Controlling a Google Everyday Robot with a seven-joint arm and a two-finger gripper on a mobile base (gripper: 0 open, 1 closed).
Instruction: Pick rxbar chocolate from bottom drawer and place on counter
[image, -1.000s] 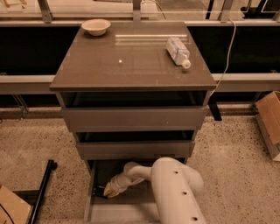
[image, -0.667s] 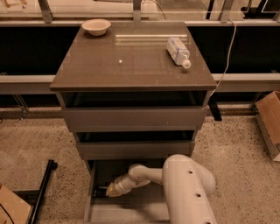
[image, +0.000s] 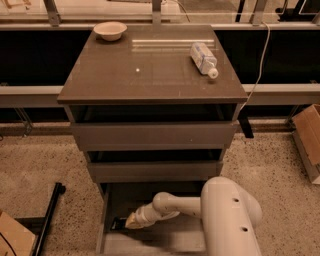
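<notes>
gripper (image: 131, 221) low in the bottom drawer (image: 150, 241), near its left front; whether it is spread or closed: cannot tell.

camera view: a small dark flat piece, judged to be the rxbar chocolate (image: 117, 224), is at the gripper tip, sticking out on its left; whether it is held: cannot tell. counter (image: 150, 75) carries a bowl (image: 110, 30) and a bottle (image: 204, 59).

handling (judgement): light, thin, slick wrapper, somewhat bendy. take it across the short width near mid-length, not at a crimped end.

vs 0.7 s ago: arm housing (image: 230, 215) sits further right, gripper slightly further right and up.
</notes>
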